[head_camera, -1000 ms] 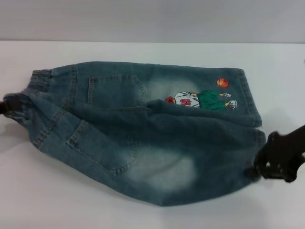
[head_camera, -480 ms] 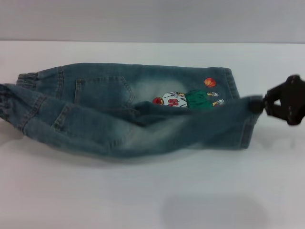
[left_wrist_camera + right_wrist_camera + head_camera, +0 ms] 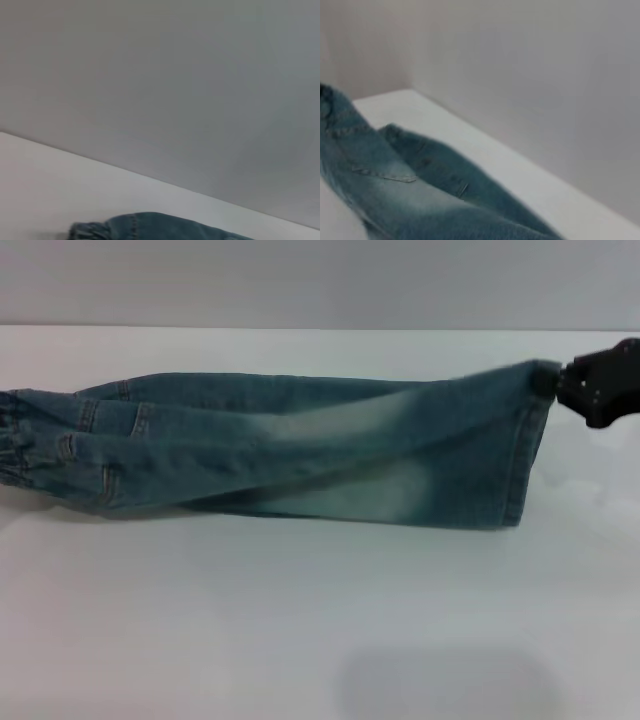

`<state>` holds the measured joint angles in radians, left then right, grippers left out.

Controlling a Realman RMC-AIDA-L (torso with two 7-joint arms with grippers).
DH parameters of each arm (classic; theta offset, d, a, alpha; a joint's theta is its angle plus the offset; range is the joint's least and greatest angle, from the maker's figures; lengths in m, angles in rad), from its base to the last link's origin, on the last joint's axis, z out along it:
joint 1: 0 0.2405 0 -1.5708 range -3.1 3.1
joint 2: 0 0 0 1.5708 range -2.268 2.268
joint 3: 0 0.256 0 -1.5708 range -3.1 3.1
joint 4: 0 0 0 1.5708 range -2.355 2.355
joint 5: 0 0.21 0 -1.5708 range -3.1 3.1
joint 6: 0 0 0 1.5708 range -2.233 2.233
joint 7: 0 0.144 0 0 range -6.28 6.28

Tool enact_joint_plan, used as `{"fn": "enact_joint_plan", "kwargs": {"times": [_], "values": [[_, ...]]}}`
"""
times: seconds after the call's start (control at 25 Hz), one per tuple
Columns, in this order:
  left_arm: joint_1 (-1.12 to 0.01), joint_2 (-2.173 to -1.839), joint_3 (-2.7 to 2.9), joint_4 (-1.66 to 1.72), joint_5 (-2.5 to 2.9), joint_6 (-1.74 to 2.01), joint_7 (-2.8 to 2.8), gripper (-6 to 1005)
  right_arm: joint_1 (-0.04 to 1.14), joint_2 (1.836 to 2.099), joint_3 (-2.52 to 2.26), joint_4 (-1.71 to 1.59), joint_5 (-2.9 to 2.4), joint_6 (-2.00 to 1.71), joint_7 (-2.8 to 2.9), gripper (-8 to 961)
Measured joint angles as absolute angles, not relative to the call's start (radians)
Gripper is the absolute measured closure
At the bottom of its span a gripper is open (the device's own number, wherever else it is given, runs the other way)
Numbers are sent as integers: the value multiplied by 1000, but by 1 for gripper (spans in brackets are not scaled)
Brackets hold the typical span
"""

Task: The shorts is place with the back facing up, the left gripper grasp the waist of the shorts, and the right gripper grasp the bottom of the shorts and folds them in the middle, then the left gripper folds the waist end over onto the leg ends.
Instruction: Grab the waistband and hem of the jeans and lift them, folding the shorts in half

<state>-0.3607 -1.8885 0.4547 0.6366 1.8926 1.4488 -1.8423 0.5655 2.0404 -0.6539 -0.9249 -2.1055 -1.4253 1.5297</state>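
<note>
Now the lengthwise fold lands.
Right gripper (image 3: 560,383) pinches the shorts (image 3: 300,445) at the bottom (image 3: 525,440); lower both edges evenly. Left gripper unseen.

The waist (image 3: 12,440) is cut off at the head view's edge; the left pincer is hidden there. The right pincer (image 3: 548,380) is partly cropped, its fingers discernible.

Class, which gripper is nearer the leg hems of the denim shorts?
Right. The right gripper holds one leg hem of the shorts; the left gripper is out of view past the waist.
</note>
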Motion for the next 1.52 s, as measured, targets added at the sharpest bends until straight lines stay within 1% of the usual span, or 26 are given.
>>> {"fn": "enact_joint_plan", "kwargs": {"times": [0.2, 0.36, 0.44, 0.72, 0.76, 0.8, 1.16, 1.52], "values": [[-367, -1902, 458, 636, 1895, 1381, -1838, 817, 569, 2044, -660, -884, -2033, -1344, 1500, 954], [-367, -1915, 458, 634, 1897, 1338, -1832, 815, 577, 2054, -661, -865, -2029, -1269, 1496, 953], [-367, -1916, 458, 633, 1897, 1331, -1832, 814, 580, 2058, -667, -851, -2028, -1242, 1496, 953], [-378, -1931, 459, 631, 1898, 1278, -1828, 809, 601, 2061, -669, -782, -2029, -1175, 1488, 953], [-387, -1939, 459, 627, 1898, 1260, -1816, 809, 606, 2062, -669, -756, -2031, -1155, 1474, 953], [-387, -1939, 459, 627, 1898, 1260, -1816, 808, 606, 2062, -669, -756, -2031, -1155, 1474, 953], [-441, -1977, 459, 624, 1897, 1195, -1755, 802, 642, 2067, -692, -662, -2029, -1060, 1431, 955], [-484, -1982, 459, 624, 1898, 1132, -1750, 797, 668, 2071, -692, -623, -2020, -967, 1428, 953]]}}
